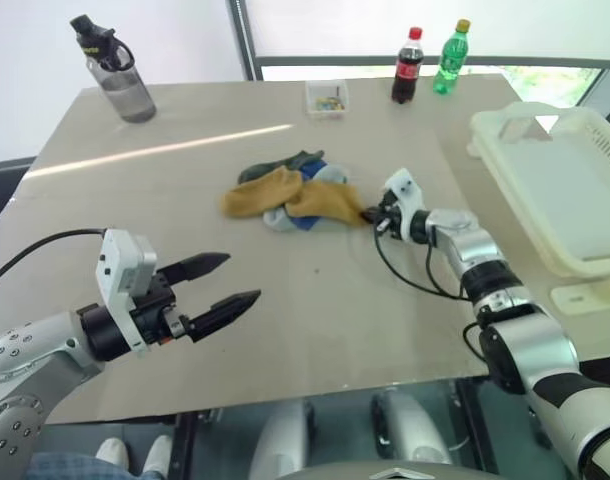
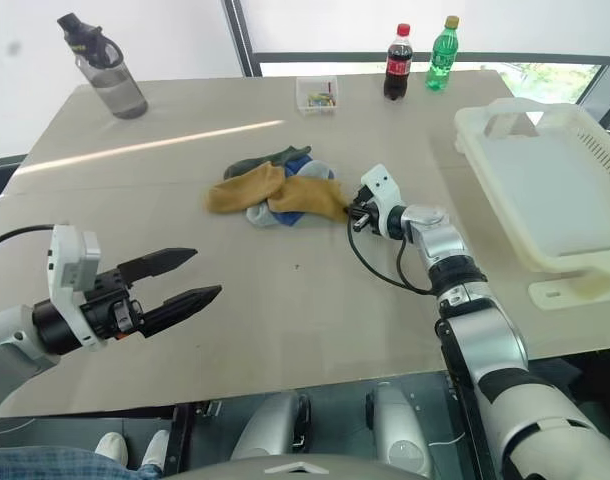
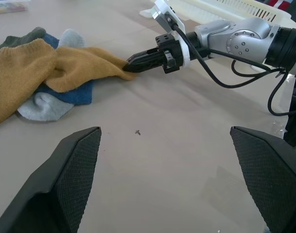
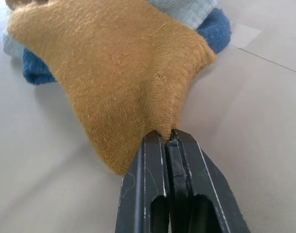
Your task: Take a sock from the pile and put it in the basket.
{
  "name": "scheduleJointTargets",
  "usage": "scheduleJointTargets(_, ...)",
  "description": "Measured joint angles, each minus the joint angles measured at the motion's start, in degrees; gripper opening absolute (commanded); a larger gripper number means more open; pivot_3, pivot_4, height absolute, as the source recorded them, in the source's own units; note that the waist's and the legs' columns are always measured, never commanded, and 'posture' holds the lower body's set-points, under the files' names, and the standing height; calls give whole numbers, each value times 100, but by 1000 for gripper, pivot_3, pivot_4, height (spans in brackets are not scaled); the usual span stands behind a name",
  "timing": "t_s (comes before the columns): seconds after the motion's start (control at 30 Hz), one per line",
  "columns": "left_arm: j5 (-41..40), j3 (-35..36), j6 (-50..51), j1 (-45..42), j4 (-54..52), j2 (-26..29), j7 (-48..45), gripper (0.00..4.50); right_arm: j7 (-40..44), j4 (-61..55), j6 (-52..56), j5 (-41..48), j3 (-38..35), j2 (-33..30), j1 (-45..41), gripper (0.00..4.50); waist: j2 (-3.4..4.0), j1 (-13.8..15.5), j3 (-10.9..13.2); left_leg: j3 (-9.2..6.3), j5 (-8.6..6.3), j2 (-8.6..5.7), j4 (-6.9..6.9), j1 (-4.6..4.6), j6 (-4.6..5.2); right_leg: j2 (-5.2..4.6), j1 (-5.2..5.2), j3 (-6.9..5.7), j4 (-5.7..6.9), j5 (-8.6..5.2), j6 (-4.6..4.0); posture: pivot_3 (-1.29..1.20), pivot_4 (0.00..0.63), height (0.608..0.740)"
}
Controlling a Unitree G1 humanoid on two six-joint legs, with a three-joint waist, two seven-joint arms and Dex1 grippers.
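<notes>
So over on the left the left gripper (image 1: 222,285) is just hovering above the bare table (image 1: 315,300) with its fingers spread wide, nothing between them, well short of the pile (image 1: 295,192) in the middle. The right gripper (image 1: 371,214) has its fingers pressed together, pinching the near edge of the sock (image 4: 123,87), the mustard one, which lies on the pile over the blue and pale socks. Far right, the basket (image 1: 585,150) sits at the table's edge, well apart from the pile

head pair looks down over table (image 1: 315,330), right wrist close on sock (image 4: 123,82)
</notes>
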Motion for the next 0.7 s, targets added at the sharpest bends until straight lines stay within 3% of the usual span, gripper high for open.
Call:
scheduleJointTargets(0.17,-4,-22,2,-125,-5,13,9,4500,628,-1281,368,-29,268,-401,632,35,0,17,0,-4,0,-1,0,-4,0,-2,1,-2,-2,0,1,0,150,740)
scheduleJointTargets(0.4,0,-144,19,-237,11,34,-8,4500,2130,-3821,1718,457,601,-1904,1932,35,0,41,-1,-1,0,-1,3,3,1,-3,9,-6,-9,-13,-18,0,150,740)
scheduleJointTargets(0.6,6,-269,28,-388,98,68,-36,4500,2771,-4606,1627,475,742,-2960,2406,35,-4,49,-3,1,0,0,8,7,1,-1,11,-5,-6,-15,-18,0,150,740)
scheduleJointTargets(0.7,9,-342,29,-469,169,101,-46,4500,2460,-4527,1358,292,733,-2877,2374,35,-12,18,-7,9,0,1,11,10,1,0,12,0,-5,-15,-17,0,150,740)
